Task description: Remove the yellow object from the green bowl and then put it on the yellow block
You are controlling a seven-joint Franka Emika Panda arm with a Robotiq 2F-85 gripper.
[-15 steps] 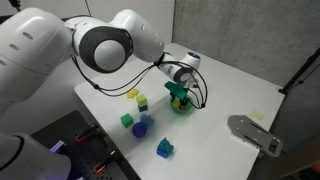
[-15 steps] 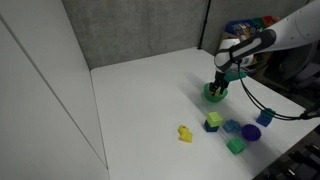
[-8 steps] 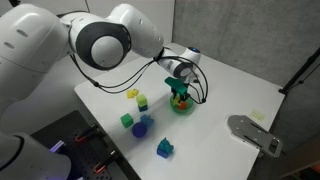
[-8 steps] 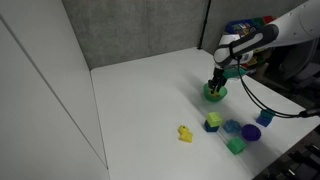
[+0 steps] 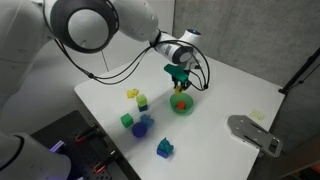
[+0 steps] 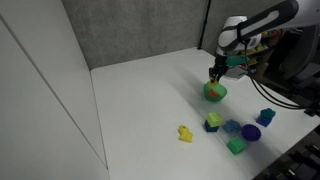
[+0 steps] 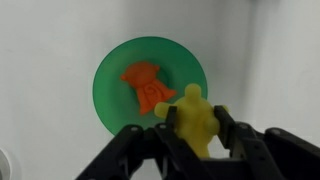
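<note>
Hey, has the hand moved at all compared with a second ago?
Yes. The hand has risen out of the green bowl, which has stayed put, and now hangs above it, shut on the yellow object.

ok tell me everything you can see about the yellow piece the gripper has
The yellow piece is tiny, bright yellow and looks like smooth plastic, with a rounded knob on top and a wider, lumpy body. It sits upright, pinched between the two dark fingers of the gripper, which hide its lower part. It is held in the air over the green bowl in the wrist view and touches nothing else. An orange piece lies in the bowl.
</note>
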